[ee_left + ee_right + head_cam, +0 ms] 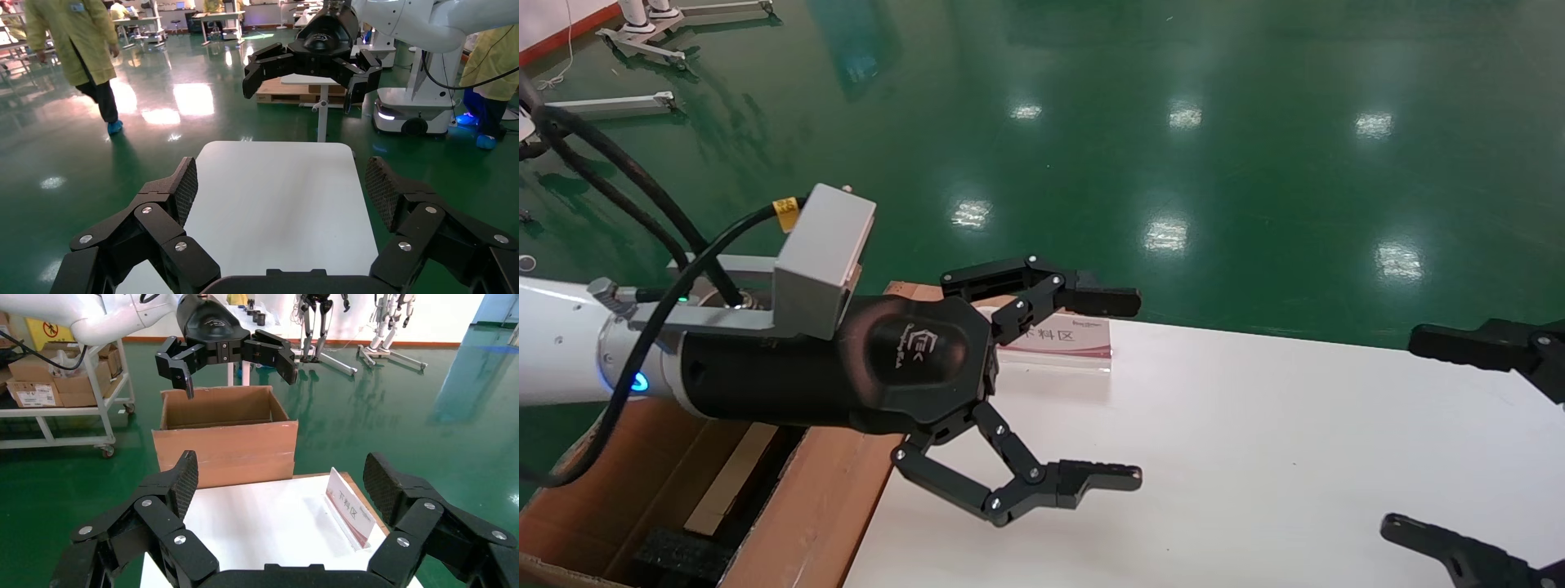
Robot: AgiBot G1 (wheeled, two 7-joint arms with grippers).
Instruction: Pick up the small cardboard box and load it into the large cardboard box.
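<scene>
Left gripper (1120, 392) (spread wide), large cardboard box (797, 498)

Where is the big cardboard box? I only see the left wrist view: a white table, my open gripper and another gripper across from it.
Observer: The large cardboard box stands on the floor at the table's end, on the left arm's side, with its top open. The left gripper hangs open over the table beside it.
Operator: Is the little box on the table?
Observer: No view shows it there. The only thing on the table is a pink-and-white sign, near the left gripper.
Operator: What's inside the big box?
Observer: Black foam and a tan cardboard piece. I cannot tell whether that piece is the small carton.
</scene>
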